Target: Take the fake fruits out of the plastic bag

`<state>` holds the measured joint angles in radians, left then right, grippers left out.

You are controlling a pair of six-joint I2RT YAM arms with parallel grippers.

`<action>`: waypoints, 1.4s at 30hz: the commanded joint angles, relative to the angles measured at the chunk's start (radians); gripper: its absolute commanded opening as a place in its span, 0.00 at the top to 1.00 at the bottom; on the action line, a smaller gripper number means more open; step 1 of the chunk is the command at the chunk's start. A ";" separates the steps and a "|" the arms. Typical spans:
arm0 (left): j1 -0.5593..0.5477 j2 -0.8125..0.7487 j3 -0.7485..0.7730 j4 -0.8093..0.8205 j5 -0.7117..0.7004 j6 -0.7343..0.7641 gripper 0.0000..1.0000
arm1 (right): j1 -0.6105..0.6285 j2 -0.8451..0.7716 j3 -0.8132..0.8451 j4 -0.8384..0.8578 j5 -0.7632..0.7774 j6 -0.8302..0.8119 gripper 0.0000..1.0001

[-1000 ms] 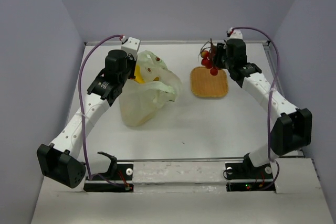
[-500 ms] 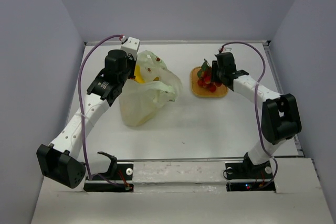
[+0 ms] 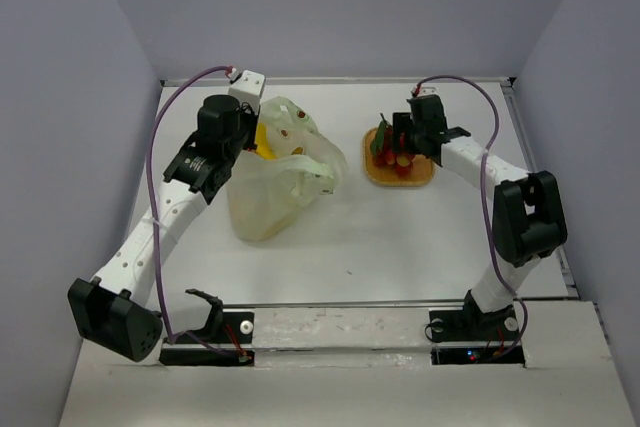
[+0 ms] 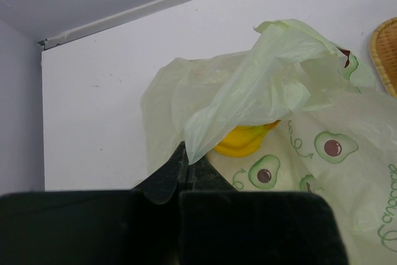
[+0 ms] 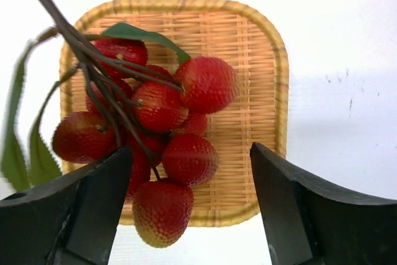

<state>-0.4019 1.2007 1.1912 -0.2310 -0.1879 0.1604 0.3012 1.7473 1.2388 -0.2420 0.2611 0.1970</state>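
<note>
My right gripper point(image 5: 191, 153) gapes around the leafy red berry cluster point(image 5: 160, 107) on the orange woven square mat point(image 5: 248, 60). At nine o'clock, my left gripper point(image 4: 186, 153) pinches the crinkly pale-green plastic bag point(image 4: 347, 153), which veils a yellow banana point(image 4: 242, 139).

Thin plastic film, woven mat, pebbled toy fruit.
The plastic bag point(image 4: 267, 79) is thin translucent film, crinkly, with a soft sheen and printed avocados. The banana point(image 4: 245, 142) inside it looks like smooth glossy yellow plastic. The berries point(image 5: 160, 107) are red plastic with pebbled skin and a faint shine; the leaves point(image 5: 133, 31) are smooth green, the stems point(image 5: 59, 22) thin, brown, matt. The mat point(image 5: 248, 54) is woven straw-like fibre, ribbed, matt tan. The table point(image 3: 400, 237) is smooth matt white with a few faint scuffs. The left gripper point(image 4: 183, 156) and right gripper point(image 5: 191, 153) are black plastic, mostly matt, with a dull sheen at the edges.
</note>
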 commanded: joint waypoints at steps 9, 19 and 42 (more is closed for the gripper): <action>0.005 -0.041 0.027 -0.001 0.070 0.048 1.00 | 0.215 -0.273 0.195 -0.074 -0.058 -0.171 0.17; 0.005 -0.035 0.042 -0.031 0.062 -0.002 1.00 | 0.464 -0.177 0.198 0.290 -0.427 0.010 0.48; 0.044 -0.249 -0.128 -0.184 0.428 0.077 1.00 | 0.685 0.049 -0.127 0.253 -0.355 -0.022 0.72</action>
<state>-0.3794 1.0588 1.1007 -0.3359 0.0589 0.1421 0.9913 1.8046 1.1641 0.0032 -0.2123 0.1680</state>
